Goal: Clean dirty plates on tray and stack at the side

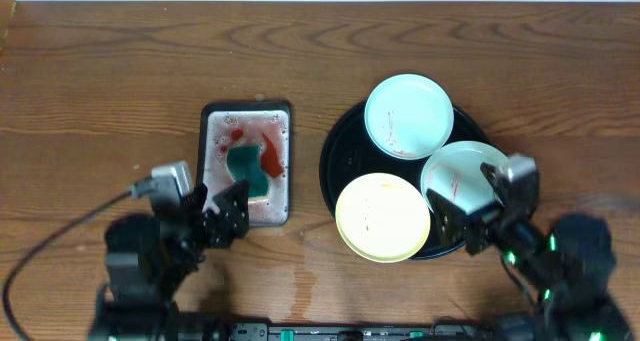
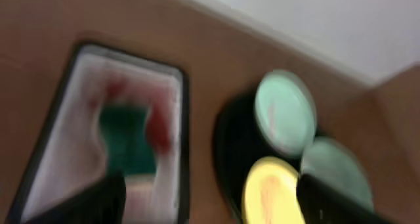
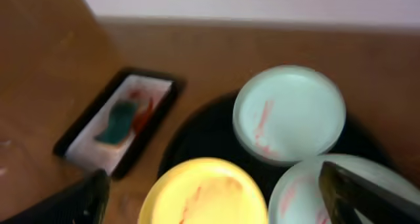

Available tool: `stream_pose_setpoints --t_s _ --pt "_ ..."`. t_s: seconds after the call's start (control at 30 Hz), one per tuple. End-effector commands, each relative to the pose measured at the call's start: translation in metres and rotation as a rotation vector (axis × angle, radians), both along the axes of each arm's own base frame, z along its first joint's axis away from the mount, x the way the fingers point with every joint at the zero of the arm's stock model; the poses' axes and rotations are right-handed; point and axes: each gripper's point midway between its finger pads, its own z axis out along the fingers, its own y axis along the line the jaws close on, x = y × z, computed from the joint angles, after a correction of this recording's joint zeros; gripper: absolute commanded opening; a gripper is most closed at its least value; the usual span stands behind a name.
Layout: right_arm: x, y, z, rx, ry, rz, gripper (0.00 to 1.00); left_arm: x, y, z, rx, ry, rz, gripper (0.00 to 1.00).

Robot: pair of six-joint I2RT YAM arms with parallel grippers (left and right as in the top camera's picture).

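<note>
The round black tray (image 1: 333,171) holds three plates. A mint plate (image 1: 408,116) with red streaks lies at its back, a second streaked mint plate (image 1: 455,171) at its right, and a pale yellow plate (image 1: 383,217) overhangs its front rim. My right gripper (image 1: 465,193) hovers open over the right mint plate's near edge. In the right wrist view its fingers (image 3: 367,194) frame the yellow plate (image 3: 203,191) and both mint plates (image 3: 289,112). My left gripper (image 1: 222,196) stands open at the near end of the rectangular tray, holding nothing.
A small rectangular black tray (image 1: 210,171) with foamy, red-stained water and a green sponge (image 1: 250,168) sits left of the round tray. A cable (image 1: 60,241) trails from the left arm. Bare wood tabletop (image 1: 120,71) surrounds both trays.
</note>
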Motion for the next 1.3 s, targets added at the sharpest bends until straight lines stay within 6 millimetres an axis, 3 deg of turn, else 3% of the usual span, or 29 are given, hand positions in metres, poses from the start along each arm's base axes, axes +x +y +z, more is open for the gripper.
stream_pose_setpoints --t_s 0.0,0.17,0.2,0.43,0.57,0.7,0.77,0.97,1.13,1.27 --pt "0.016 0.007 0.004 -0.012 0.168 0.026 0.99 0.006 -0.002 0.009 0.051 0.139 -0.048 0.83" --pt "0.033 0.020 -0.016 -0.014 0.403 0.064 0.99 0.007 -0.003 -0.008 0.066 0.371 -0.078 0.83" --pt "0.032 0.024 -0.028 -0.007 0.469 0.082 0.99 0.009 -0.006 -0.014 0.051 0.404 -0.093 0.83" --pt "-0.004 -0.001 -0.125 -0.086 0.955 -0.119 0.64 0.000 -0.009 -0.042 0.034 0.579 -0.111 0.83" --pt "-0.026 -0.005 -0.180 -0.085 1.132 -0.196 0.60 0.000 -0.009 -0.045 0.040 0.590 -0.120 0.83" --pt "-0.038 -0.008 -0.221 -0.067 1.203 -0.258 0.55 0.000 -0.009 -0.045 0.040 0.590 -0.119 0.83" --pt "-0.035 -0.007 -0.232 -0.063 1.183 -0.257 0.52 0.000 -0.009 -0.045 0.043 0.588 -0.123 0.83" --pt "-0.016 -0.007 -0.240 -0.050 1.086 -0.262 0.04 0.000 -0.009 -0.045 0.047 0.586 -0.127 0.83" --pt "0.006 -0.017 -0.238 -0.093 0.990 -0.305 0.01 0.000 -0.009 -0.045 0.047 0.585 -0.127 0.83" --pt "0.042 -0.011 -0.212 -0.119 0.817 -0.223 0.01 0.000 -0.009 -0.045 0.047 0.585 -0.127 0.83"
